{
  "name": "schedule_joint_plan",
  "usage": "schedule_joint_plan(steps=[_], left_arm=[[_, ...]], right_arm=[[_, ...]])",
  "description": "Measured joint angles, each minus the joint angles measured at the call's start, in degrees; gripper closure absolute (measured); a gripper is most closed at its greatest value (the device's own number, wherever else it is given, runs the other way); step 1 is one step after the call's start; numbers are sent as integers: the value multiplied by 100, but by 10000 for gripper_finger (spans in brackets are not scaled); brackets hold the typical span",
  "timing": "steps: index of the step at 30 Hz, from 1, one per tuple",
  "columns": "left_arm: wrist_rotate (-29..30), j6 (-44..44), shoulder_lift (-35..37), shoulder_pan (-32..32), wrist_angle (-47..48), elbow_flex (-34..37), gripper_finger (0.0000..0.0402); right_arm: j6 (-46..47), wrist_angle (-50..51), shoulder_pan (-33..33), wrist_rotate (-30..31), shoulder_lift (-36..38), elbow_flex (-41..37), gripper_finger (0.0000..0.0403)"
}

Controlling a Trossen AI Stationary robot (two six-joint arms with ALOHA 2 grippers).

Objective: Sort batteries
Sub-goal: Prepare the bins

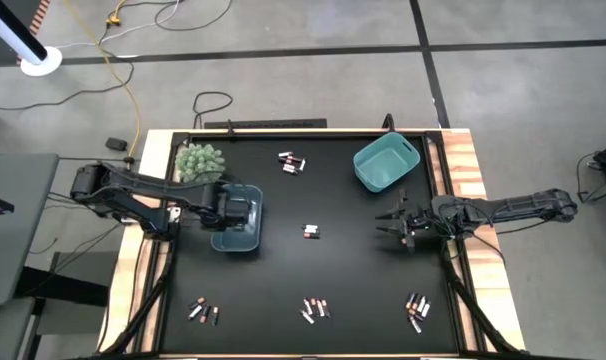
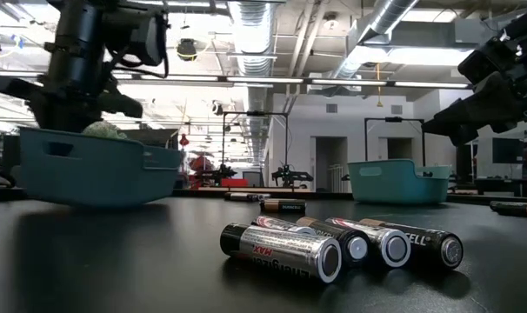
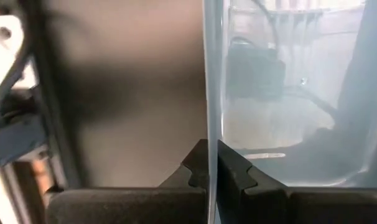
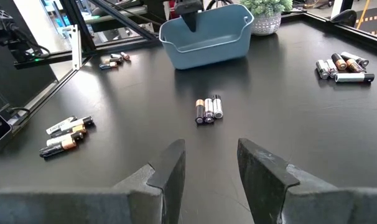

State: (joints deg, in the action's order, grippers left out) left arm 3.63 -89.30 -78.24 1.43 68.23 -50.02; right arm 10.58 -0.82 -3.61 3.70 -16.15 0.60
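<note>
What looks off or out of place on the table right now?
The blue plastic bin on the left is off level: the left gripper is shut on its thin wall, and the low view shows it tilted. A potted green plant sits at the table's edge. The batteries lie in loose clusters, unsorted.

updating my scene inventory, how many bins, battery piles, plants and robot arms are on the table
bins: 2 (left bin, right bin)
battery piles: 5 (top, centre, bottom left, bottom middle, bottom right)
plants: 1
arms: 2 (left gripper, right gripper)
total: 10
</note>
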Motion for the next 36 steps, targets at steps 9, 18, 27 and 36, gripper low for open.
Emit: schedule_joint_plan(steps=[9,18,27,36], left_arm=[[-138,-631,4,524,305,0,399],[-189,-925,4,575,214,253,382],[-112,-738,0,573,251,272,348],[65,-542,0,572,247,273,294]], right_arm=[[1,0,2,0,1,1,239],[1,0,1,0,1,-1,239],[-1,0,0,0,-2,-2,239],[1,0,1,0,1,0,239]])
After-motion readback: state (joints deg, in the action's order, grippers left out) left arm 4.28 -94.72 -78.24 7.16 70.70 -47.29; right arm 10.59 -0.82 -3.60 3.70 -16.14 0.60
